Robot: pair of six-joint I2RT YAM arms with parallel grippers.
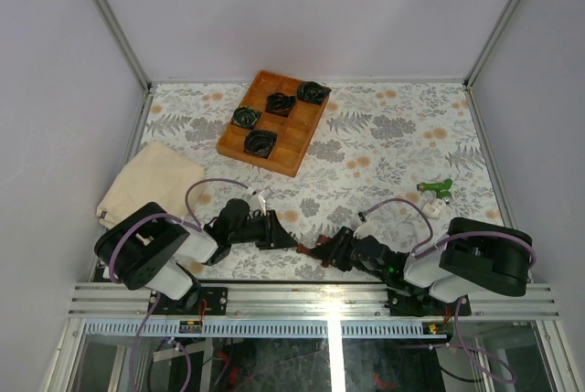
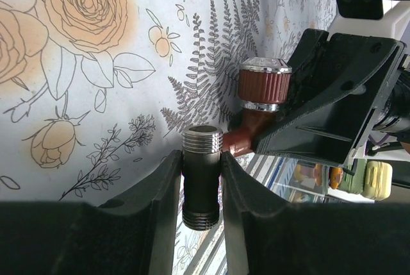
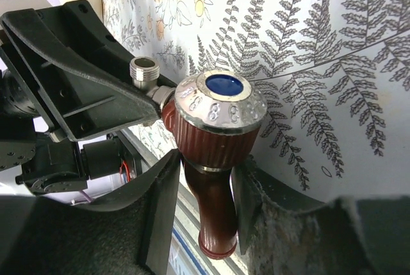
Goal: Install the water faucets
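The dark red-brown water faucet (image 1: pixel 311 248) hangs just above the near table edge between my two grippers. My left gripper (image 2: pixel 201 159) is shut on its dark pipe with the silvery threaded end (image 2: pixel 202 139). In the left wrist view its ribbed knob (image 2: pixel 264 83) shows behind, in front of the right gripper's fingers (image 2: pixel 333 95). My right gripper (image 3: pixel 205 179) is still part open round the faucet's red-brown spout (image 3: pixel 216 211) just below the knob (image 3: pixel 221 105). The bright green faucet (image 1: pixel 437 188) lies on the table at the right, away from both grippers.
A wooden tray (image 1: pixel 259 160) with several black-and-green coiled bundles (image 1: pixel 312 92) stands at the back centre. A cream cloth (image 1: pixel 151 182) lies at the left. A small white piece (image 1: pixel 435 210) lies near the green faucet. The metal rail (image 1: pixel 320 296) runs along the near table edge.
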